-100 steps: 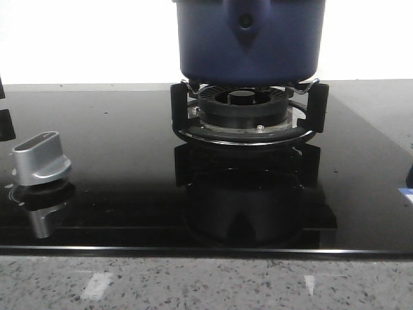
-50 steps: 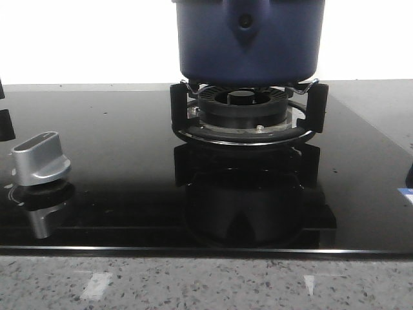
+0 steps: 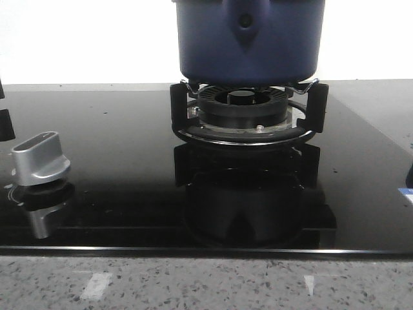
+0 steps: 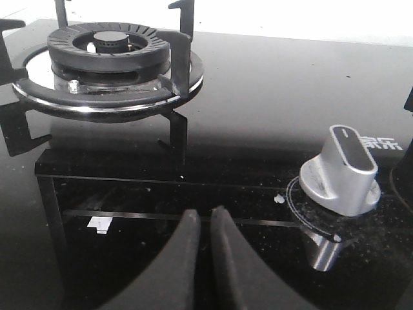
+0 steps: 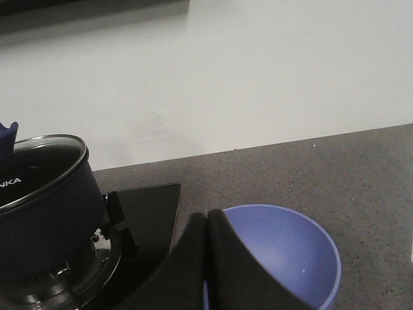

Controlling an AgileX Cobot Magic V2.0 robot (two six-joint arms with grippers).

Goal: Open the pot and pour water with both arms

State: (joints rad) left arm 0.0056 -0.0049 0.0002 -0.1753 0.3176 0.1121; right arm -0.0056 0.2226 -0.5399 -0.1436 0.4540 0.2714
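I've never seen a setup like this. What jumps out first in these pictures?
A big dark blue pot sits on a gas burner's black supports, on a glossy black cooktop. A silver control knob stands at the cooktop's front left. Off the cooktop's right edge, a brighter blue bowl rests on the grey countertop, under the right gripper.

A plain white wall point(image 5: 258, 71) rises behind the speckled grey stone counter point(image 3: 206, 284). A glossy black glass cooktop point(image 3: 116, 168) set into it mirrors the bright, even light.
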